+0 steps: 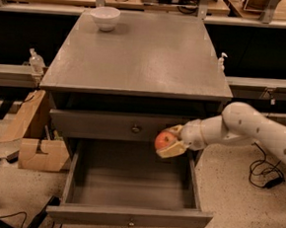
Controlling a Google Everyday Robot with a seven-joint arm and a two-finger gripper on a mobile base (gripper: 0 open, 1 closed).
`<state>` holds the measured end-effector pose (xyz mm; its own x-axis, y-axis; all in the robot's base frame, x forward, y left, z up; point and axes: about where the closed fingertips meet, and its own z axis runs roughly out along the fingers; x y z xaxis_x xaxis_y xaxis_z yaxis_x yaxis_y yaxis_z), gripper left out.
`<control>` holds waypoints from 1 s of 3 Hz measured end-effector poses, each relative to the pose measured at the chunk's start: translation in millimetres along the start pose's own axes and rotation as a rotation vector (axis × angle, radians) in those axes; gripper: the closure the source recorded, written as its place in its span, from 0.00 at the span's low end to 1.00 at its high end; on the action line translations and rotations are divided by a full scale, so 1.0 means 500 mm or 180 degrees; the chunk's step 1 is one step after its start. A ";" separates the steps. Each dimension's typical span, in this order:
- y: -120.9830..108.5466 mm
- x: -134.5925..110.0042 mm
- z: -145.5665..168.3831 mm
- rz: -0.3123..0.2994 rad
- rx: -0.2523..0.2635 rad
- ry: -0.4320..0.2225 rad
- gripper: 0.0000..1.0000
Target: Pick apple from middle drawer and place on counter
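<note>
We see the gripper (170, 142), at the end of the white jointed arm (241, 127), hanging above the right half of the wide dark grey wooden middle drawer (125, 215). That drawer stands pulled out, with the floor of its deep tray showing. The gripper's two tan fingers (173, 150) are clamped on the small round red apple with a yellowish patch (162, 139), one above it and one below. The apple is in the air, clear of the drawer's floor. It is level with the closed grey drawer front with a brassy knob (97, 125) just above the open drawer. Higher above the drawer lies the broad flat grey counter (147, 57), and a round white bowl (105, 18) sits near its far left corner. To the left of the drawer, a brown cardboard box (37, 153) stands on the floor.
</note>
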<state>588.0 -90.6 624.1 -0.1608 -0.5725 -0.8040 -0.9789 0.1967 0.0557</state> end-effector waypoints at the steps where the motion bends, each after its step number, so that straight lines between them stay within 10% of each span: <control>1: -0.054 -0.095 -0.132 -0.0051 0.0015 -0.0039 1.00; 3: -0.059 -0.164 -0.225 -0.0123 -0.0031 -0.0060 1.00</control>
<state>616.0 -138.9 755.1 -0.1204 -0.5644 -0.8167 -0.9855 0.1668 0.0300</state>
